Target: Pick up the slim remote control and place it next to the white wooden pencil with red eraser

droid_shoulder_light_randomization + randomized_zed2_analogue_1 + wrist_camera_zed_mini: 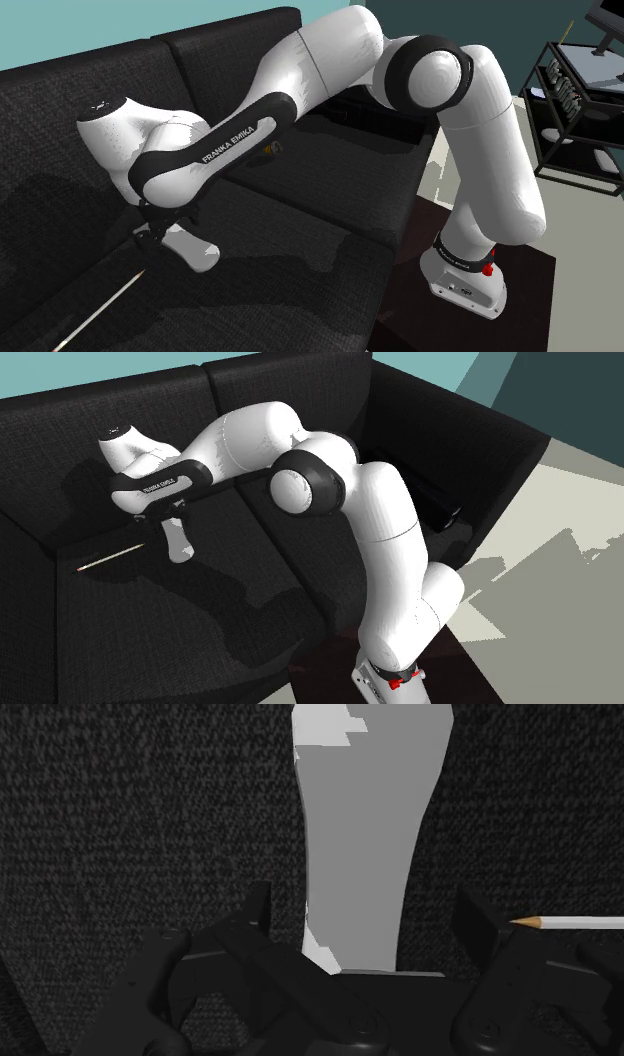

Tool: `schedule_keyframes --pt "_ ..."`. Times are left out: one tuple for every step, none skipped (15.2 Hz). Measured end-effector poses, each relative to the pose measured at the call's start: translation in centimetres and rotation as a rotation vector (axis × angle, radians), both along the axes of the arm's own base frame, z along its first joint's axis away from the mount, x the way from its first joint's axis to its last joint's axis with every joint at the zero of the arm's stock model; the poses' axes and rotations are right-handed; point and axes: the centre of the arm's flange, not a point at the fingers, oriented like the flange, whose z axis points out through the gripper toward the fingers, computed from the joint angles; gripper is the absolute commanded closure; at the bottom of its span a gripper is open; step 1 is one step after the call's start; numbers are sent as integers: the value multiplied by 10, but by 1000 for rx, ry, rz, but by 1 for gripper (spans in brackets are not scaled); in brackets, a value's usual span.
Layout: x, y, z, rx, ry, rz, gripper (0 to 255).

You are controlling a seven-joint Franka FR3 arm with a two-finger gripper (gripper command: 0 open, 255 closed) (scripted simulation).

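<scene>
The slim remote (365,854) is a plain light-grey bar lying flat on the black sofa seat (300,230). In the shoulder view the remote (192,250) lies just right of the pencil's tip. My gripper (365,919) is open. Its fingers (256,909) stand on either side of the remote's near end with a gap to it. The white pencil (575,921) points its sharpened tip at the gripper from the side. The pencil (100,308) runs down to the shoulder view's lower left. The gripper (165,522), remote (180,544) and pencil (112,557) sit close together on the seat.
The sofa's backrest (120,70) rises behind the arm. A small yellowish thing (270,148) lies by the seat cushions' seam. A black shelf unit (580,110) stands at the shoulder view's right. A dark object (440,517) rests at the sofa's far end.
</scene>
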Motion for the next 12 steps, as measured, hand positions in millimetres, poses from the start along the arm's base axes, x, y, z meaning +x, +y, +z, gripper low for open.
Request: schedule_keyframes --pt "0 0 0 0 0 0 0" --pt "0 0 0 0 0 0 0" --pt "0 0 0 0 0 0 0" --pt "-1 1 7 0 0 0 0" --pt "-1 1 16 0 0 0 0" --pt "-1 -1 27 1 -1 0 0" --pt "0 -1 37 1 -1 0 0" --pt "-1 -3 43 1 -1 0 0" --pt "-1 -2 46 1 -1 0 0" --pt "-1 -1 48 0 0 0 0" --pt "-2 0 49 0 0 0 0" --pt "-2 0 49 0 0 0 0"
